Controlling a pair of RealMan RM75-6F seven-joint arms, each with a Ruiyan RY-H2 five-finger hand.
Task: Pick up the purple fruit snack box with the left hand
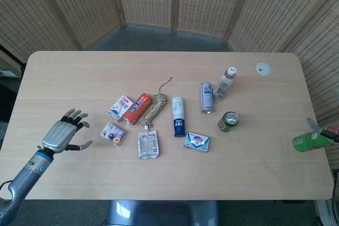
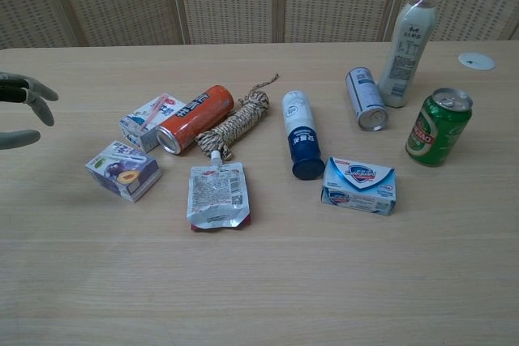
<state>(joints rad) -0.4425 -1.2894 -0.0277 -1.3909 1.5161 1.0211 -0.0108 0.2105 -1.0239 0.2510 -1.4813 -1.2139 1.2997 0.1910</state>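
A: Purple snack box point(image 1: 113, 134) lies flat at the near-left of the cluster, beside the pouch point(image 1: 148, 144).

B: Left hand point(image 1: 64, 133) hovers near it, empty, fingers spread, presumably readying a grasp. Right hand point(image 1: 324, 130) is empty beside a green bottle point(image 1: 307, 142).

My head cam looks steeply down on the whole table point(image 1: 159, 178); chest cam sits low, close, sharing the central clutter.
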